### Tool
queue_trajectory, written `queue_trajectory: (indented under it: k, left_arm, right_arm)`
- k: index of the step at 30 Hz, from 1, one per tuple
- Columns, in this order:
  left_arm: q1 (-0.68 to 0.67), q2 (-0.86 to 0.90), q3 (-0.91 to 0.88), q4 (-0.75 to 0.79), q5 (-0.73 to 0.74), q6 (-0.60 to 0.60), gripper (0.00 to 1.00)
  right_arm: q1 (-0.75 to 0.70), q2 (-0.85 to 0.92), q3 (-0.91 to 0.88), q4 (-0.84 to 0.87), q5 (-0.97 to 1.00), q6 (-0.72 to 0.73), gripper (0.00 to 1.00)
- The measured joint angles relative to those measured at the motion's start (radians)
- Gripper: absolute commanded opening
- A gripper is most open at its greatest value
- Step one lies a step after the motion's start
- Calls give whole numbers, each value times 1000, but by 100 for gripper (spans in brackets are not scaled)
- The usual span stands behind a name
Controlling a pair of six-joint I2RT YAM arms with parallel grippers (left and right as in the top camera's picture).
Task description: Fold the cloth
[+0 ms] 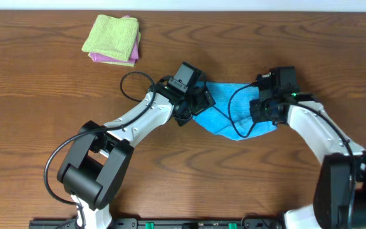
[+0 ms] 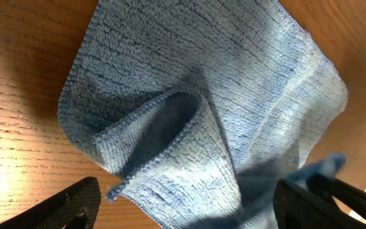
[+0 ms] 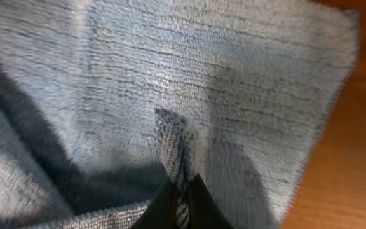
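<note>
- The cloth (image 1: 224, 113) is lying bunched near the middle of the table (image 1: 37, 127), a little toward its right edge, with both arms meeting over it.
- Its long axis is running roughly parallel to the far edge. The left end is sitting slightly farther back, and the middle is sagging to a point toward the near edge.
- The left pincer (image 2: 188, 191) is hanging over the cloth's left end with its jaws standing wide apart and gripping nothing. A raised fold of the cloth is lying between them.
- The right pincer (image 3: 182, 194) is sitting at the cloth's right end, its jaws closed tight on a thin ridge of fabric.
- Bare wood is showing on the far side of the cloth, and more along the near edge between the two arms.
- A green cloth (image 1: 112, 33) is resting folded on a pink cloth (image 1: 114, 59) near the far left corner, well apart from the work.
- A black cable (image 1: 134, 84) is looping through the air along the left arm.
</note>
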Motion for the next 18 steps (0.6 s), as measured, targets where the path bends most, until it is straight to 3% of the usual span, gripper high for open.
queue_trajectory:
  k: [18]
  left_arm:
    - [0,1,0,2,-5,0,89]
  right_arm:
    - [107,-53,16,-411,-1,104,2]
